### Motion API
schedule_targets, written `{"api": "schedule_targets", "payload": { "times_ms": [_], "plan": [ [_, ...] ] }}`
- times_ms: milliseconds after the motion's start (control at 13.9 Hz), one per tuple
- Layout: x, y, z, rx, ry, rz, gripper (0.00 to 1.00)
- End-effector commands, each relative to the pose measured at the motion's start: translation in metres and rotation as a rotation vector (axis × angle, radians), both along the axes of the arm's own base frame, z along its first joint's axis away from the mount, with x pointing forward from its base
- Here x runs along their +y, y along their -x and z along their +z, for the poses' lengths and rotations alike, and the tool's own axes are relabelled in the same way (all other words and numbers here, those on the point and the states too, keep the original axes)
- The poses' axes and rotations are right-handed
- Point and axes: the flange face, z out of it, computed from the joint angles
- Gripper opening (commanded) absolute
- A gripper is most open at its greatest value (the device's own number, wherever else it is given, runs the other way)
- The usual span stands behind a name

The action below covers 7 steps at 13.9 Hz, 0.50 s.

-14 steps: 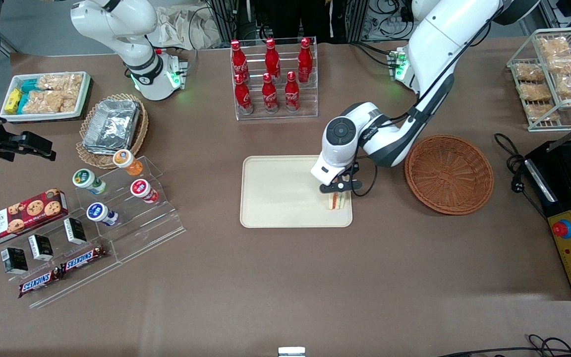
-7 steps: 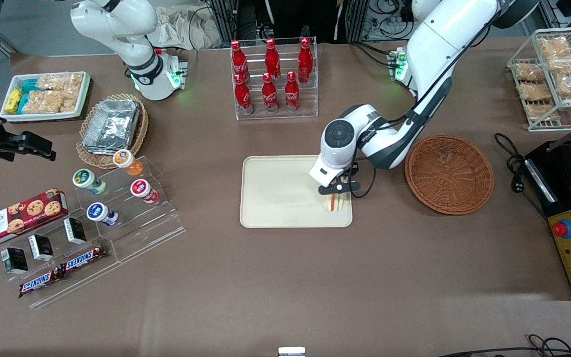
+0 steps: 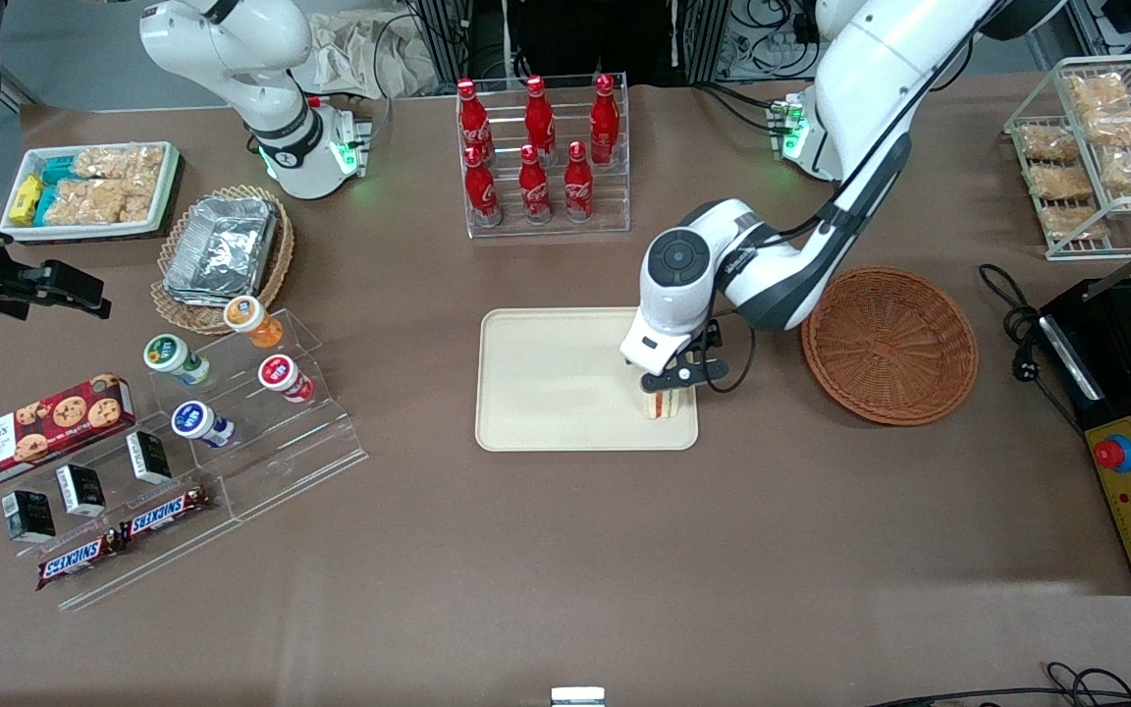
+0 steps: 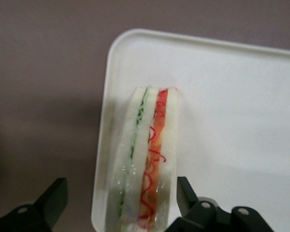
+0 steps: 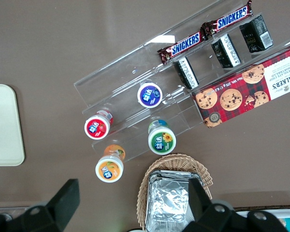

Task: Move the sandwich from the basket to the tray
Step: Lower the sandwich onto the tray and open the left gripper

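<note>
While the sandwich (image 4: 146, 154) stands on the tray (image 3: 546, 393), the pincer (image 3: 672, 381) hovers released above.

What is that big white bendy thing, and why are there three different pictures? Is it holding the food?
The white bendy thing is a robot arm. At its tip is a hand with two black fingers. One picture looks down at the whole table from the front. Another comes from a little camera on that arm's wrist, so it sees up close. The third comes from a second arm that just rests. The sandwich stands on the cream tray, near its corner. The fingers are spread apart on each side of it, not squeezing. Beside the tray sits the brown basket with nothing in it. Farther from the camera stand red cola bottles. Snacks lie toward the resting arm's end.
</note>
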Motion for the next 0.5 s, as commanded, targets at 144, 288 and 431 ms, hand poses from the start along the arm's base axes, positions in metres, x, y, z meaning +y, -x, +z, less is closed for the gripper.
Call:
{"api": "schedule_targets", "payload": {
  "times_ms": [144, 288, 431],
  "plan": [
    [0.021, -0.006, 0.075, -0.044, -0.018, 0.051, 1.00],
    [0.047, -0.014, 0.095, 0.001, -0.017, 0.008, 1.00],
    [0.085, -0.027, 0.119, 0.030, -0.013, -0.032, 1.00]
  ]
}}
